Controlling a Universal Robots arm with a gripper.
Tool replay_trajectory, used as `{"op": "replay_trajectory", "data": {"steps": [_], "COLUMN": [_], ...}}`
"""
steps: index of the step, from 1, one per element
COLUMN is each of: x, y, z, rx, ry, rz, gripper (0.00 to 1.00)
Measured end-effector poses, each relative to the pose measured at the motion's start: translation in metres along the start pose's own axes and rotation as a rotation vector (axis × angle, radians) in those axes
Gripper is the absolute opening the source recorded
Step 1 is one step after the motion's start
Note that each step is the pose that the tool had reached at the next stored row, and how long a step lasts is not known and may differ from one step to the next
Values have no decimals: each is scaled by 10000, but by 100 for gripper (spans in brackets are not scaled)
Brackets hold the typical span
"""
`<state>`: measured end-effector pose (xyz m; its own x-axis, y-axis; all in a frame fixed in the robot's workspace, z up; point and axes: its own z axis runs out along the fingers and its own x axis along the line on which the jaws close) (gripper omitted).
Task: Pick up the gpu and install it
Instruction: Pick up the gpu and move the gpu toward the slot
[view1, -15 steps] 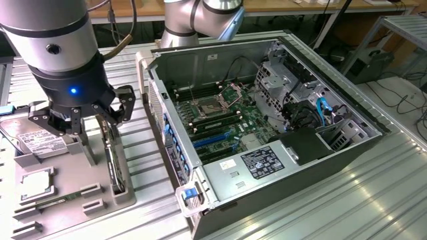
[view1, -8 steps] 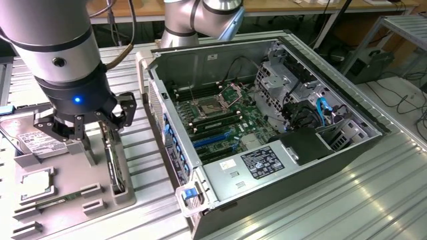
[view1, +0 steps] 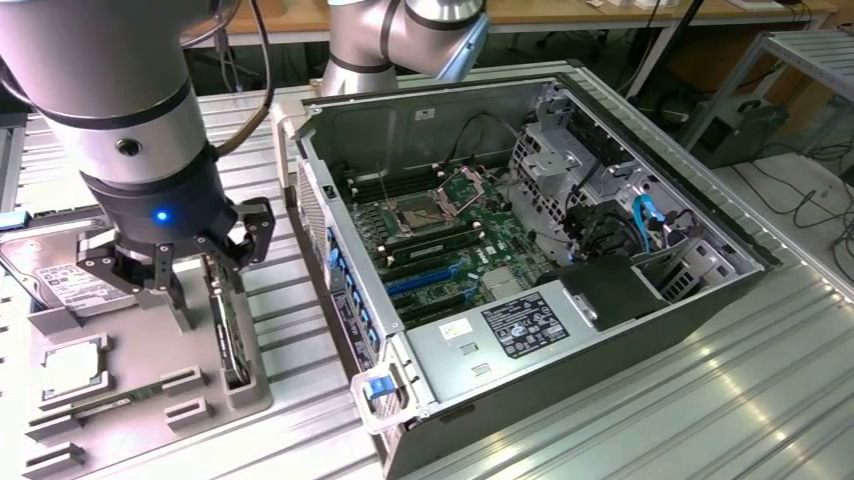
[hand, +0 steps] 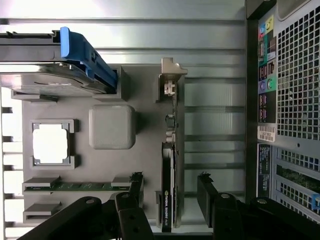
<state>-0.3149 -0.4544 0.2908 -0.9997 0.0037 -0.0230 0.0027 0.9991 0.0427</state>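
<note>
Pincer: the pincer (view1: 203, 300) has its jaws wide apart and grips nothing. It hangs from the arm (view1: 127, 130) over the tray at the exterior view's left.
Fingers: in the wrist view the dark fingers (hand: 132, 200) stand one on each side of the gpu's black end. A gap shows between each finger and the card.
Gpu: the gpu (hand: 167, 197) stands upright on its edge in a slot of the tray, along the tray's side nearest the case. It is seated there, not lifted.
Bracket: the pale metal bracket (hand: 170, 82) sits at the end of the card away from the pincer.
Tray: the tray (view1: 147, 440) is grey and moulded. It lies on the counter just beside the case.
Hard drive: the hard drive (view1: 64, 285) is silver with a white label and sits in the tray with a blue handle (hand: 85, 55) on it, well apart from the gpu.
Chip: the square silver chip (hand: 50, 144) lies flat in its own pocket of the tray.
Memory stick: the green memory stick (hand: 75, 186) sits in a narrow tray slot near one finger.
Case: the case (view1: 400, 130) lies on its side with the panel off, at the exterior view's right of the tray. Its motherboard (view1: 454, 250) faces up.
Counter: the counter (view1: 721, 390) is ribbed metal and carries both tray and case.
</note>
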Motion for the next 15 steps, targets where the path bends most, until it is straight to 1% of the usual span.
{"op": "replay_trajectory", "data": {"steps": [10, 15], "x": [4, 6], "y": [-8, -12], "z": [183, 275], "rx": [0, 31], "ry": [0, -1], "rz": [0, -1], "gripper": [56, 56]}}
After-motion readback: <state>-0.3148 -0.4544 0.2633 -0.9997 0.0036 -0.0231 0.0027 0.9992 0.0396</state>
